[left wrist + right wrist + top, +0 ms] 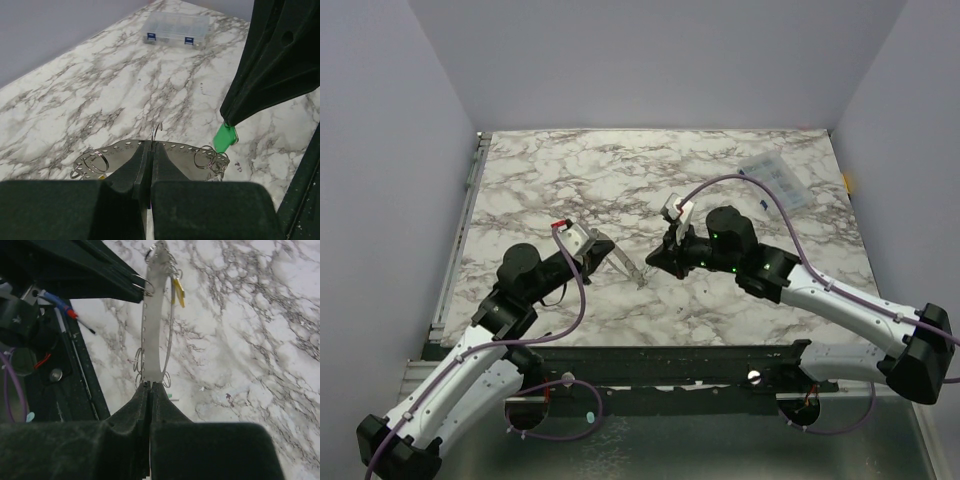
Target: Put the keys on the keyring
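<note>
Pinched shut, the right gripper clamped the green key and the left gripper [151, 150] the middle of one edge of the keyring [152, 315], a grey perforated strip held above the marble table [570, 180]. The green key [224, 137] hung just under the right fingertips. The yellow key [178, 291] dangled near the left end. How the yellow key was attached was too small to make out.

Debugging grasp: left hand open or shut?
Shut. Left hand fingers meet, no gap, pinching the keyring edge.

Left hand [150, 152] pinched closed; right hand [150, 387] likewise.
</note>
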Robot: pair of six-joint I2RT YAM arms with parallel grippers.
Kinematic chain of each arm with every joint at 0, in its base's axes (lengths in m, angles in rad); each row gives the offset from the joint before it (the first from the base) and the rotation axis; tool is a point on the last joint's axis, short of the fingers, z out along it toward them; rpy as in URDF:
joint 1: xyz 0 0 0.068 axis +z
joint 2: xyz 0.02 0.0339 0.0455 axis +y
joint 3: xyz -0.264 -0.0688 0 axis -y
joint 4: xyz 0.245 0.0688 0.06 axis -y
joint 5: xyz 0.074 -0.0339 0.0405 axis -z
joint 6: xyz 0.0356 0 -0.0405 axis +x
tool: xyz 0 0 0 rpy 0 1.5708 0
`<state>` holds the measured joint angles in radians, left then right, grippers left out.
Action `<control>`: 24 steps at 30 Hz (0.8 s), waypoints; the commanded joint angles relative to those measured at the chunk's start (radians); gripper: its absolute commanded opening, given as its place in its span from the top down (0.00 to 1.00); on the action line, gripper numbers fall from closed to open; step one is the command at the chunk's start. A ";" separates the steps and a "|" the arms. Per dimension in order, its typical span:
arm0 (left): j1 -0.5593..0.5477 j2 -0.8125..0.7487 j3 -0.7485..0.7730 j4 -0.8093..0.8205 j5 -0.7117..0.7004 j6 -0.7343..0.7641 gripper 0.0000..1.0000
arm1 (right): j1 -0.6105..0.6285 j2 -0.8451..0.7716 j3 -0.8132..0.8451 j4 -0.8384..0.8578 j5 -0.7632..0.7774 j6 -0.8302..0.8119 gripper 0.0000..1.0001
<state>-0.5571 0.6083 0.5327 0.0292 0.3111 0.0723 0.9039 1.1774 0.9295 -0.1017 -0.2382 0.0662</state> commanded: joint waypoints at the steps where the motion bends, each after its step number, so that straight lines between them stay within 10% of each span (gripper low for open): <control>1: 0.006 0.023 0.029 0.081 0.185 -0.032 1.00 | 0.000 -0.032 0.017 -0.034 -0.159 -0.056 0.99; 24: 0.002 0.075 0.019 0.131 0.274 -0.096 1.00 | 0.000 -0.050 0.039 0.025 -0.110 -0.056 0.99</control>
<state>-0.5571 0.6830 0.5327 0.1066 0.5476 0.0082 0.9039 1.1130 0.9360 -0.1181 -0.3565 0.0242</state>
